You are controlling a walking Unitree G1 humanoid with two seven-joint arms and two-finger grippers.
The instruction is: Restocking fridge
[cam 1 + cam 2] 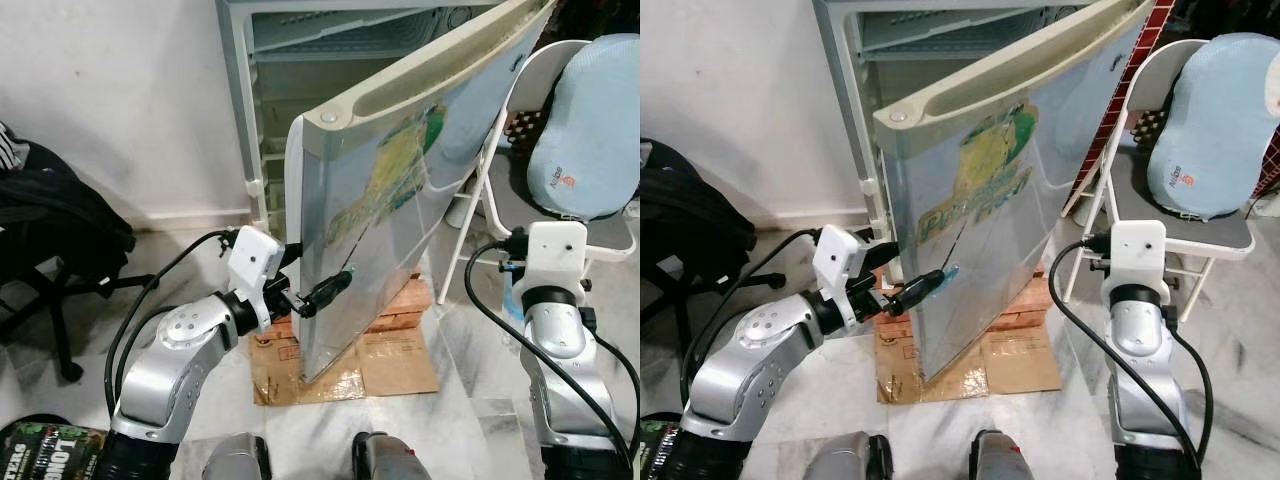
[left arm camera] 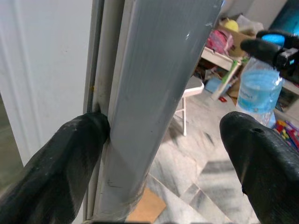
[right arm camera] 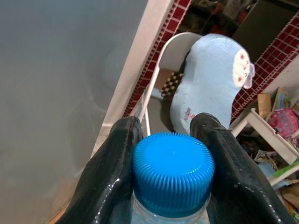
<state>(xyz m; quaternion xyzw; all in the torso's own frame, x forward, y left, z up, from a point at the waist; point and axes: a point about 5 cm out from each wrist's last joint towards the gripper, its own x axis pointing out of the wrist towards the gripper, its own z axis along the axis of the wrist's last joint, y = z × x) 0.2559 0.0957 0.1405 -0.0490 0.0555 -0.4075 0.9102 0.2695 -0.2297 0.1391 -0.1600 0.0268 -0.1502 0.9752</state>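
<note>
Step in hand, as judged: the silver fridge door w/ faded green-yellow print (image 1: 400, 190) is being swung open; next the door must be pushed wider, then the bottle carried in. Left gripper (image 1: 325, 291): fingers spread wide, astride the door's free edge, one pad (image 2: 70, 158) touching it. Right gripper (image 3: 170, 154): fingers clamped on the clear plastic water bottle w/ blue ribbed cap (image 3: 173, 175). Beyond them, the white folding chair (image 1: 1200, 235).
</note>
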